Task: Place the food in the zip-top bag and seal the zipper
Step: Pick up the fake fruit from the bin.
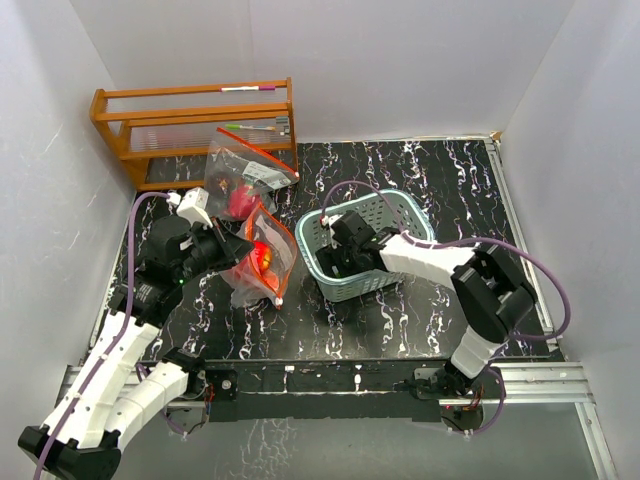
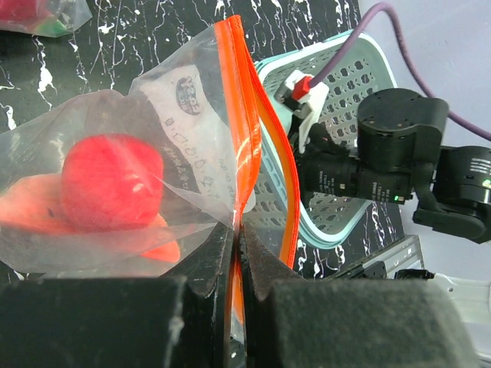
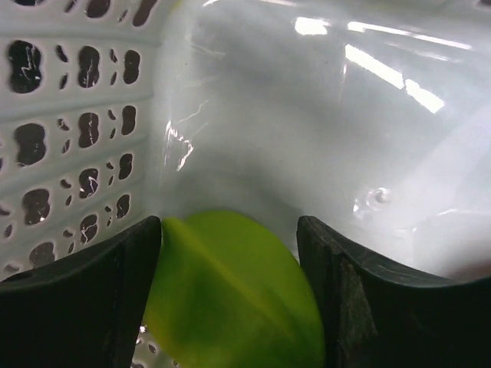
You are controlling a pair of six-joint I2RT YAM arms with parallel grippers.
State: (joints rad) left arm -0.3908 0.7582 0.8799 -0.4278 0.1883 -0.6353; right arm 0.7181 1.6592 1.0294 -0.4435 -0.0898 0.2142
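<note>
Left wrist view: the left gripper [image 2: 239,238] has its two black fingers pressed together on the narrow red-orange zipper strip [image 2: 247,130] of the thin, see-through zip-top bag [image 2: 92,130]. They pinch one side of it near the middle, and the rest of the strip rises away from the fingers with its two halves parted by a slim gap. Inside that bag sit a round glossy red toy fruit [image 2: 111,192] and, under it, an orange-red piece [image 2: 23,211] whose shape is too hidden to identify. From the top external camera the same bag [image 1: 268,255] sits on the black, white-veined marbled table [image 1: 430,170], just left of the pale teal lattice plastic basket [image 1: 412,218], with the left gripper [image 1: 236,250] at its left edge. The right gripper [image 1: 338,258] reaches down inside the basket. Its wrist camera shows the fingers set apart on either side of a smooth green toy food [image 3: 230,299], which fills the gap between them beside the perforated basket wall [image 3: 77,138]; whether they actually squeeze it cannot be told. A second clear bag [image 1: 245,172] holding something red lies farther back, in front of a wooden rack [image 1: 195,125].
</note>
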